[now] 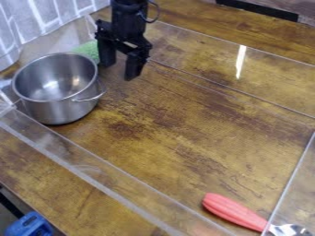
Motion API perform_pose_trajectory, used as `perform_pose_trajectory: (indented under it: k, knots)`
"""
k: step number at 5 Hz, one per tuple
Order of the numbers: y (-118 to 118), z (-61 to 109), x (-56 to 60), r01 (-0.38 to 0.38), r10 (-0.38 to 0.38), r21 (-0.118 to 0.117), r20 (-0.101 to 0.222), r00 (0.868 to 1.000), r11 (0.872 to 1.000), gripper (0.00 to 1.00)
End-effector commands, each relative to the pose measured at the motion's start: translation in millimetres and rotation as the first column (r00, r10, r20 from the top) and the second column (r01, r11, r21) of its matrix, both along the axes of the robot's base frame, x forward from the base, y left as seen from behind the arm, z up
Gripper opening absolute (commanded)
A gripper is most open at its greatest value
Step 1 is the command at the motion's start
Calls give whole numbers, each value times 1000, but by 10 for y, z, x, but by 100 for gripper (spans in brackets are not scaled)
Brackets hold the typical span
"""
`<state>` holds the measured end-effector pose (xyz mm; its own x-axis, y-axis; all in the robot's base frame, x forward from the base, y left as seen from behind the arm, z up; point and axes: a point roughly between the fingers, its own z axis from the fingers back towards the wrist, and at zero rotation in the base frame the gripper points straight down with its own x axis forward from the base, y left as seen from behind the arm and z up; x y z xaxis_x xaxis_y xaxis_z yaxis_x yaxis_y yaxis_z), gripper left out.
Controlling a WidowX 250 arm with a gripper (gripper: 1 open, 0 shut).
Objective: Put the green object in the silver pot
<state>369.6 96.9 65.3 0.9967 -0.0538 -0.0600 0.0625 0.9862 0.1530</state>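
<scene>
The silver pot (54, 86) stands at the left of the wooden table, empty inside. The green object (85, 49) lies just behind the pot, a light-green lump partly hidden by my gripper. My black gripper (122, 65) hangs just right of the green object and the pot's far rim, its two fingers apart and pointing down, with nothing between them.
An elongated red-orange object (234, 211) lies at the front right. A clear plastic wall (110, 175) borders the table along the front and sides. A blue item (28, 226) sits below the table's front-left corner.
</scene>
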Motion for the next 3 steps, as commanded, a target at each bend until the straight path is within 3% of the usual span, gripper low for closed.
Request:
perform_pose_trajectory:
  k: [1,3]
  knots:
    - [347,592,-14,-41,36,31,126,991,999,100]
    - [273,532,159,-51,47,24,149,988,998,100]
